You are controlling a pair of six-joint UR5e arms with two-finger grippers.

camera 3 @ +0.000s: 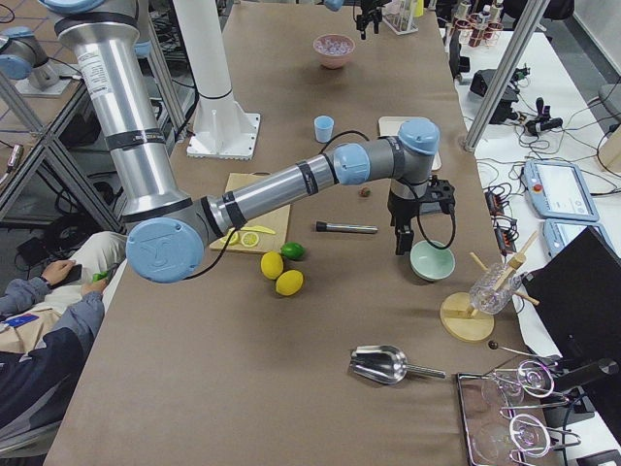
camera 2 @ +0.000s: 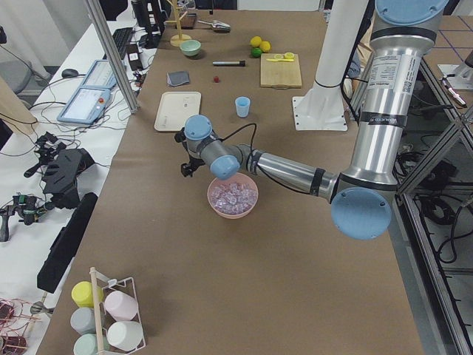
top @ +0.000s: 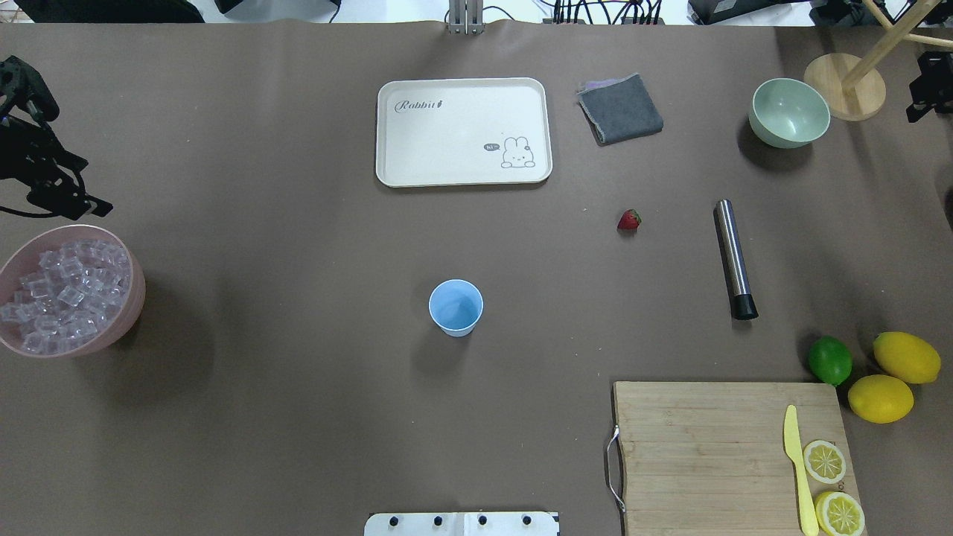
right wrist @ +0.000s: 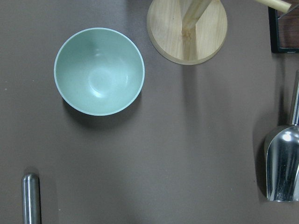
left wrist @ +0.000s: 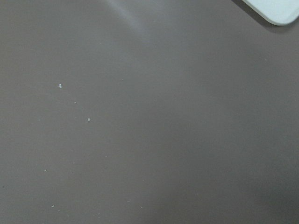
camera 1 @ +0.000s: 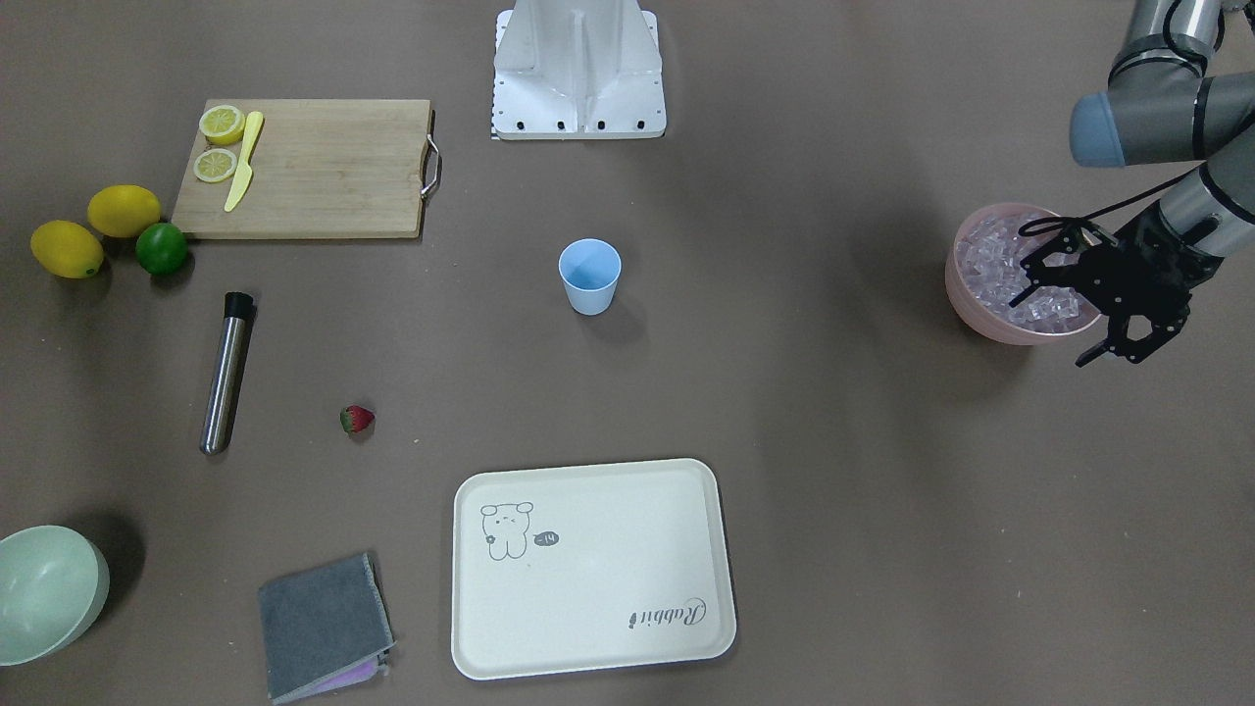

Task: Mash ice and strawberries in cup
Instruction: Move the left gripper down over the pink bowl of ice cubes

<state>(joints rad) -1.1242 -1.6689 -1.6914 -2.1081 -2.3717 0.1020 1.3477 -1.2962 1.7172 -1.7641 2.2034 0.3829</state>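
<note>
The light blue cup (camera 1: 590, 277) stands upright and empty mid-table; it also shows in the overhead view (top: 456, 307). The ice (camera 1: 992, 263) fills a pink bowl (top: 131, 296) at the table's left end. One red strawberry (camera 1: 357, 420) (top: 629, 220) lies on the table, apart from the cup. My left gripper (camera 1: 1064, 299) hangs open and empty above the ice bowl's far side (top: 52, 171). My right gripper (camera 3: 415, 228) hovers above the pale green bowl (right wrist: 99, 70); only its edge shows in the overhead view (top: 923, 89), but it is open and empty.
A steel muddler (camera 1: 225, 373) lies near the strawberry. A white tray (camera 1: 588, 569) and a grey cloth (camera 1: 324, 623) lie on the far side. A cutting board (camera 1: 314, 167) holds lemon slices and a yellow knife, with two lemons and a lime (camera 1: 162, 248) beside it. A wooden stand (right wrist: 187, 28) and a metal scoop (right wrist: 282, 163) are near the green bowl.
</note>
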